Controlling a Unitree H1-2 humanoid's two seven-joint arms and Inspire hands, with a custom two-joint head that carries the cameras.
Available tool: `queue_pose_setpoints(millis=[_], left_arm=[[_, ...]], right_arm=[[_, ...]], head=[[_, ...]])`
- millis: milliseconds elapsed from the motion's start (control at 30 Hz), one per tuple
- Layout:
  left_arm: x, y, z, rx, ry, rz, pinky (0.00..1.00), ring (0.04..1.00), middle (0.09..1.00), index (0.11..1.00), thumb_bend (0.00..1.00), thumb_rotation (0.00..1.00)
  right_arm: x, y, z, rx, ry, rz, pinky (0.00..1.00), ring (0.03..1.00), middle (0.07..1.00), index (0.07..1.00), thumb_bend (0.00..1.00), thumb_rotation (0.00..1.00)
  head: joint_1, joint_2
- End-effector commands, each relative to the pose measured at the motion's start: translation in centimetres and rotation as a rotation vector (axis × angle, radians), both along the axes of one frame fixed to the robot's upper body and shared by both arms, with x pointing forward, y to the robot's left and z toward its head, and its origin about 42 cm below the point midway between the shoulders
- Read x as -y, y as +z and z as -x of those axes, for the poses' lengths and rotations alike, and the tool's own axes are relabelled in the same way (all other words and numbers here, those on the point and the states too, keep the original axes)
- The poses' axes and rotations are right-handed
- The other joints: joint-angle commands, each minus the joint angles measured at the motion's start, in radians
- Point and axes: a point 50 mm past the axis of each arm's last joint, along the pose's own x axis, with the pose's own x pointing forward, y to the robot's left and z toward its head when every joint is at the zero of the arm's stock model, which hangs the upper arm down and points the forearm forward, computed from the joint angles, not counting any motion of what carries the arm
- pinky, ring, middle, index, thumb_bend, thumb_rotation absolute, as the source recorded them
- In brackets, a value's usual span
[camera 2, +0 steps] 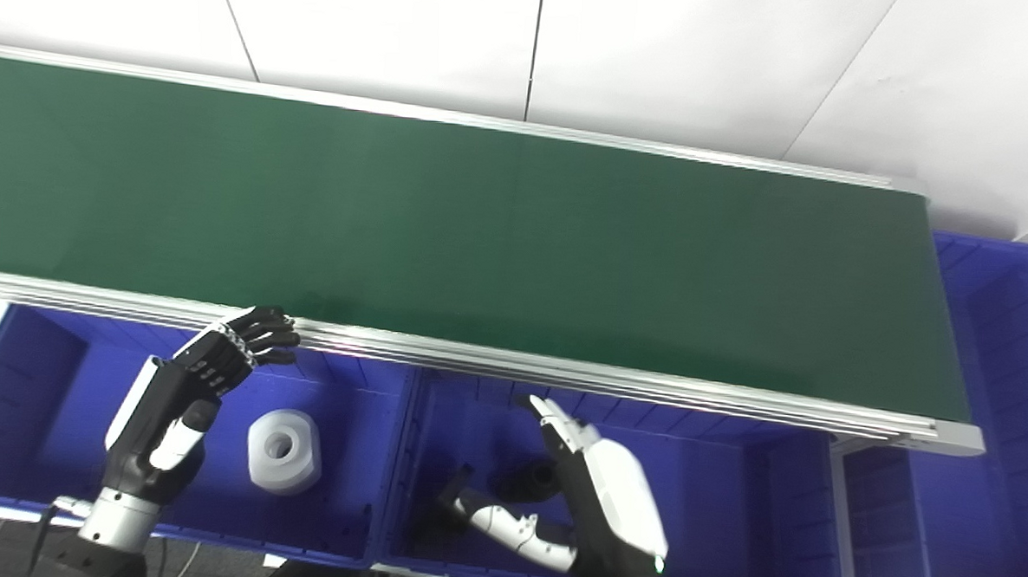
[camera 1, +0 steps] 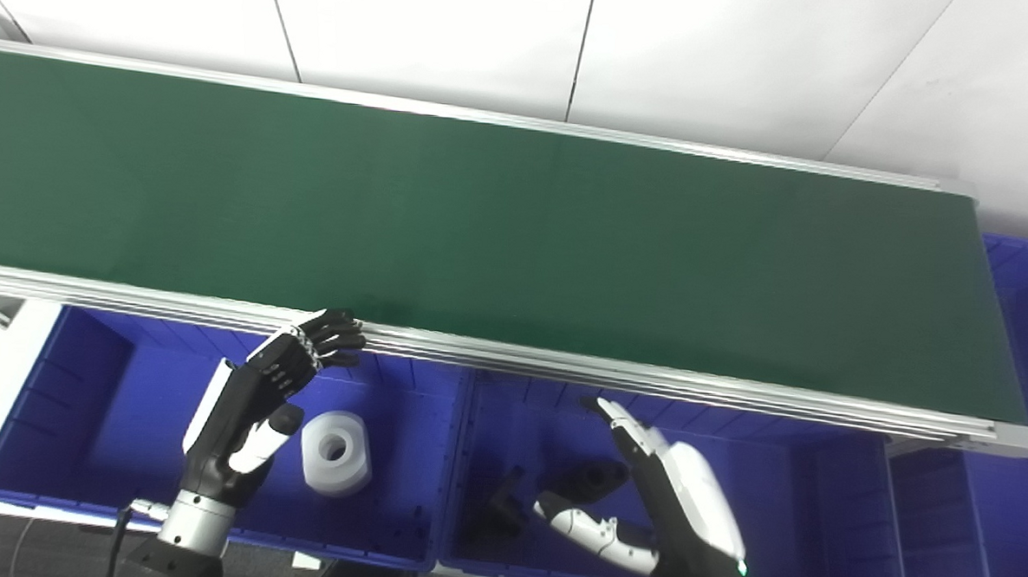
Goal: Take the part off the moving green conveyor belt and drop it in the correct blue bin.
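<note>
No part shows on the long green conveyor belt [camera 1: 482, 235]; a white ring-shaped part [camera 1: 336, 451] lies in the left blue plastic bin [camera 1: 84, 408]. Both the black left hand [camera 1: 257, 399] and white right hand [camera 1: 661, 494] hang spread and empty over the bins, so a fast-arriving part could slip past a late reach.

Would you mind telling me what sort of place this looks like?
Probably a parts-sorting station in a factory or lab: a long green conveyor belt with aluminium rails, blue bins beneath its near edge, and a white part already dropped in one.

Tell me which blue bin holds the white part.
The blue bin under the left hand: its white ring-shaped part contrasts with the black parts in the middle bin.
</note>
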Motion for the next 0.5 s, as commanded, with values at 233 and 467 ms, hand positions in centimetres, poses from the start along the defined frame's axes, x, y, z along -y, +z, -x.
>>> queue_pose_setpoints(millis=[233,467], left_arm=[[-0.5,1.1,0.2,0.043,-0.048,-0.059,0.73,0.773,0.801,0.787,0.77,0.76],[-0.6,0.9,0.3,0.027,-0.055,-0.086,0.73,0.780,0.809,0.792,0.78,0.78]], right_arm=[[-0.5,-0.7,0.1,0.093,0.025,-0.109,0.76,0.866,0.935,0.974,0.85,0.67],[-0.6,-1.7,0.1,0.084,0.005,-0.100,0.78,0.890,0.965,0.997,0.84,0.63]], head=[[-0.017,-0.006],[-0.036,-0.034]])
